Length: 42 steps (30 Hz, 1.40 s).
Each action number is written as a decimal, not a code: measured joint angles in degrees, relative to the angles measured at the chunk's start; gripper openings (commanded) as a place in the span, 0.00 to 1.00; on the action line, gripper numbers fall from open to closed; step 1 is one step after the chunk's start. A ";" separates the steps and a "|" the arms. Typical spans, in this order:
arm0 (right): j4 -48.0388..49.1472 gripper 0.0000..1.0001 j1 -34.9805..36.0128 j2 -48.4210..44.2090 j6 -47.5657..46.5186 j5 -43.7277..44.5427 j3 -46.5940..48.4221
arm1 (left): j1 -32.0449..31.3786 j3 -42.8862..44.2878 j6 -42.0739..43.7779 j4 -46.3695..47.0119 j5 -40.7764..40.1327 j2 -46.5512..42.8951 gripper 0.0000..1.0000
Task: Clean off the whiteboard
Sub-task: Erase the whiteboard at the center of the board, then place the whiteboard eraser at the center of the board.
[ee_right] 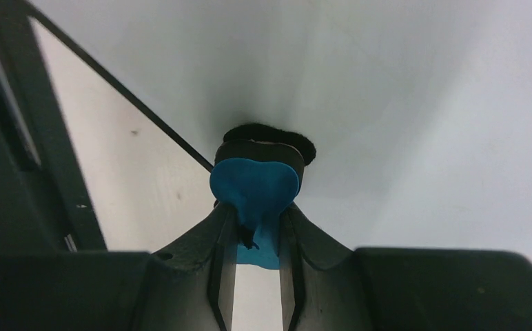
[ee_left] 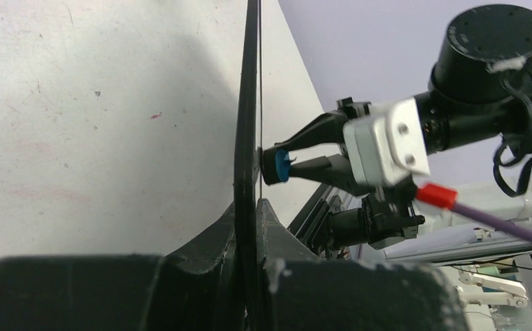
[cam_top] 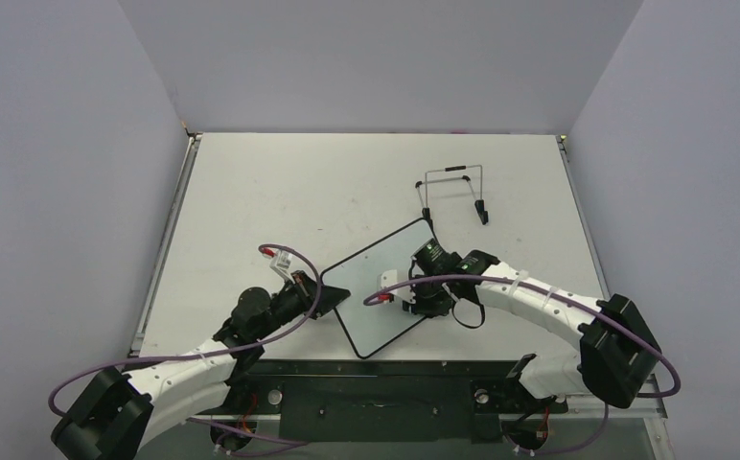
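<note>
The whiteboard is white with a thin black frame and is held tilted near the table's front middle. My left gripper is shut on its left edge; in the left wrist view the frame runs edge-on between my fingers. My right gripper is shut on the small blue-black eraser, whose black felt presses against the board's white face. The eraser also shows in the left wrist view, touching the board. No writing is visible on the board.
A thin wire stand with black tips lies on the table behind the board. Grey walls enclose the table on three sides. A metal rail runs along the table's left edge.
</note>
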 measured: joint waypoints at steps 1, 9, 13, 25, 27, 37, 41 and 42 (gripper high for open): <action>0.07 0.00 -1.09 0.00 0.20 0.04 0.00 | 0.00 0.00 0.28 -0.24 -0.02 -0.68 0.00; 3.45 0.00 -14.16 -0.13 2.60 7.82 -0.15 | 0.15 0.00 3.82 -3.61 -0.98 -5.92 0.00; 2.82 0.00 -18.12 -4.07 2.69 5.60 -0.11 | 0.15 0.22 7.41 -8.46 -0.98 -10.19 0.00; -0.17 0.07 -41.27 1.09 2.32 -1.07 1.36 | 0.15 5.57 19.41 -20.85 -4.00 -16.52 0.00; -0.92 0.15 -43.63 4.72 2.29 -1.64 1.38 | 0.15 6.71 20.39 -20.76 -3.96 -14.97 0.00; -3.78 0.81 -47.54 12.85 2.71 -3.63 2.56 | 2.05 19.28 25.11 -18.25 -0.20 2.16 0.00; -6.01 0.82 -52.39 9.99 2.73 -6.03 4.35 | 5.38 26.29 25.49 -15.87 3.06 9.70 0.00; -6.62 0.82 -53.44 8.63 2.73 -6.82 4.94 | 6.23 28.39 25.46 -15.37 3.96 11.80 0.00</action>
